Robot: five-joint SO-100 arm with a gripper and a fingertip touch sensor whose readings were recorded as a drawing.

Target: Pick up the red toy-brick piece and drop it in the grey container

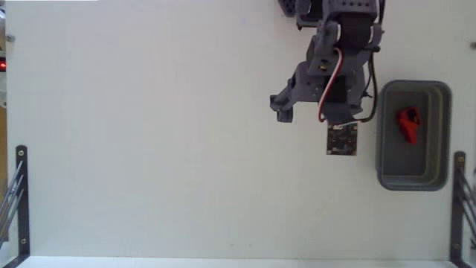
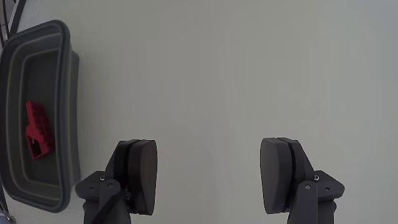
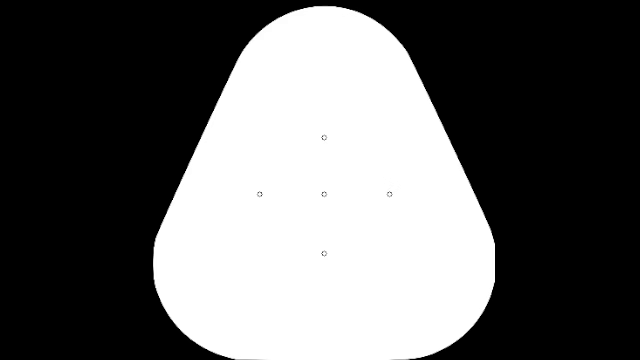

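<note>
One red toy-brick piece [image 1: 407, 123] lies inside the grey container [image 1: 383, 134] at the right of the fixed view, on the white counter [image 1: 149, 149]. Beside the tub, the gripper [image 2: 208, 177] hangs with its jaws wide apart, holding nothing.

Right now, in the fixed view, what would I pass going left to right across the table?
Black bracket at the left edge → bare white table → gripper → grey container with the red toy-brick piece lying inside it → black bracket at the right edge.
</note>
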